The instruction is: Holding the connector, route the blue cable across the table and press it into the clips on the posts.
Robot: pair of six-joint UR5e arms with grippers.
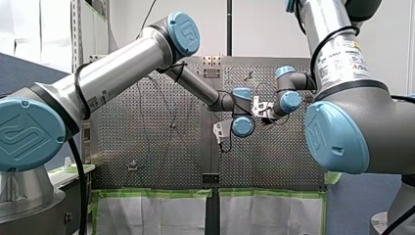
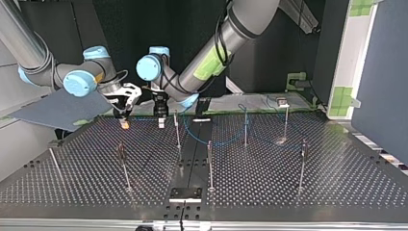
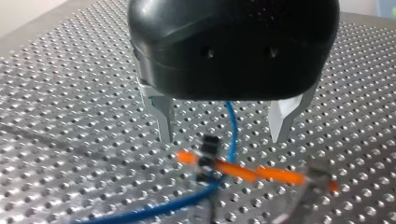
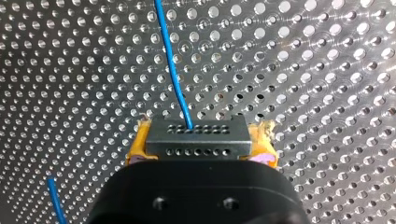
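Perforated metal table (image 2: 288, 183) with thin posts (image 2: 210, 163), both arms working low and side by side.
My right gripper (image 4: 200, 140) is clenched on the grey connector (image 4: 196, 133), with a yellow pad (image 4: 137, 144) on each side of it. The blue cable (image 4: 173, 70) runs straight out ahead of it over the holes. My left gripper (image 3: 223, 138) stands released with its metal fingers (image 3: 161, 114) apart. The cable passes between them, and a small black clip (image 3: 210, 144) sits just past their tips beside an orange strip (image 3: 243, 171).

My right gripper (image 2: 124, 120) and my left gripper (image 2: 161, 119) hang close together; the thin blue cable (image 2: 219, 142) loops between slim metal posts (image 2: 210, 163).
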